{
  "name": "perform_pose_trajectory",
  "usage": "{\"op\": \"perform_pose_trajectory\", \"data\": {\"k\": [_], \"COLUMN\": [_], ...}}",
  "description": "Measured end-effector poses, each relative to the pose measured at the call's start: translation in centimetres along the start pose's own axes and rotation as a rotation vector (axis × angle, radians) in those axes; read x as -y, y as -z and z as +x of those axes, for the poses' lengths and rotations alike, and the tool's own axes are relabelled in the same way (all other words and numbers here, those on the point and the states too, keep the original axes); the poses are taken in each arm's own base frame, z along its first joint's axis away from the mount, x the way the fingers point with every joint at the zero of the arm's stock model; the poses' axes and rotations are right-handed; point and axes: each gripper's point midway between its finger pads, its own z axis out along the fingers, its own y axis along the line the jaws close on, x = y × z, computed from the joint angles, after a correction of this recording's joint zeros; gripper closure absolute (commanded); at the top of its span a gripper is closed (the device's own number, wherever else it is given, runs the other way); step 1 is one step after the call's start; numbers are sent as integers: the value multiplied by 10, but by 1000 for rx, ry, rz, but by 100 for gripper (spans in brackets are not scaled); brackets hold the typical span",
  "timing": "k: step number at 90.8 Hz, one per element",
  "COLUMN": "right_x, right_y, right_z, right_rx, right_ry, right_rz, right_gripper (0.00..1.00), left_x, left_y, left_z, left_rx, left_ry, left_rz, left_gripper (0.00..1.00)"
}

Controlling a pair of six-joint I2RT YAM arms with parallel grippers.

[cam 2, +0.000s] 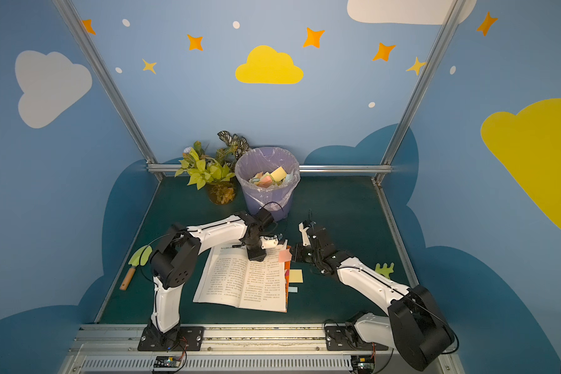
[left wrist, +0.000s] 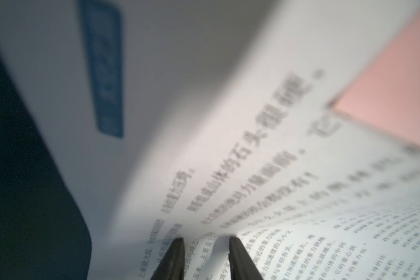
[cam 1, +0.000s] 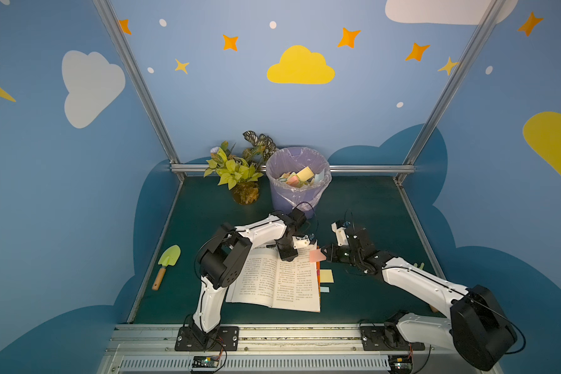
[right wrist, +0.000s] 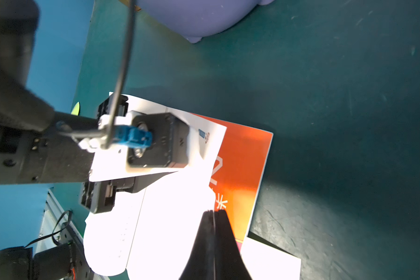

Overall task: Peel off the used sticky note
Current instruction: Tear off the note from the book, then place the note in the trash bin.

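At the far right corner of the open book (cam 1: pixel 266 285), the right end effector (right wrist: pixel 213 213) is clamped on the pink note (cam 1: pixel 316 255), which sits tilted over the page edge. The left end effector (left wrist: pixel 206 240) rests on the page, jaws narrowly apart. The book lies on the green surface (cam 1: pixel 353 207).

Blue walls (cam 1: pixel 240 97) w/ yellow/white clouds (cam 1: pixel 300 66), orange stars (cam 1: pixel 348 37); alu frame posts (cam 1: pixel 140 84); dark green tabletop (cam 1: pixel 370 207).

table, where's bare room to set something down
Bare mat: back right, between bin and side rail; left, between trowel and plant; front strip before the book. Crowded at the book's far corner, where left gripper, right gripper and pink note meet.
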Motion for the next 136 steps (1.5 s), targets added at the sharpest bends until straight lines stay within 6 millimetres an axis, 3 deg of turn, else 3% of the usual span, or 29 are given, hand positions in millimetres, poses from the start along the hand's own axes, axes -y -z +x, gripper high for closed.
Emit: {"op": "perform_pose_trajectory", "data": {"k": [30, 58, 69, 81, 94, 102, 115, 136], "right_x": [-23, -19, -14, -12, -22, -33, -56, -119], "right_y": [27, 75, 90, 103, 122, 136, 162, 211], "right_z": [8, 8, 11, 14, 8, 1, -21, -99], "right_rx": [57, 151, 162, 145, 138, 141, 158, 307], "right_ry": [118, 144, 144, 146, 165, 181, 208, 274], "right_rz": [26, 64, 89, 126, 147, 148, 145, 107], "right_gripper": [100, 100, 100, 100, 100, 100, 100, 100], "left_x": [-2, 10, 21, 24, 15, 4, 2, 6], "left_y": [3, 11, 41, 100, 155, 170, 165, 135], "left_z": [11, 19, 13, 4, 25, 48, 77, 89], "left_rx": [-14, -18, 56, 240, 452, 548, 623, 667], "left_ry": [33, 47, 57, 88, 206, 313, 448, 531], "left_rz": [50, 93, 123, 130, 134, 129, 140, 201], "left_gripper": [67, 66, 66, 63, 57, 54, 51, 52]}}
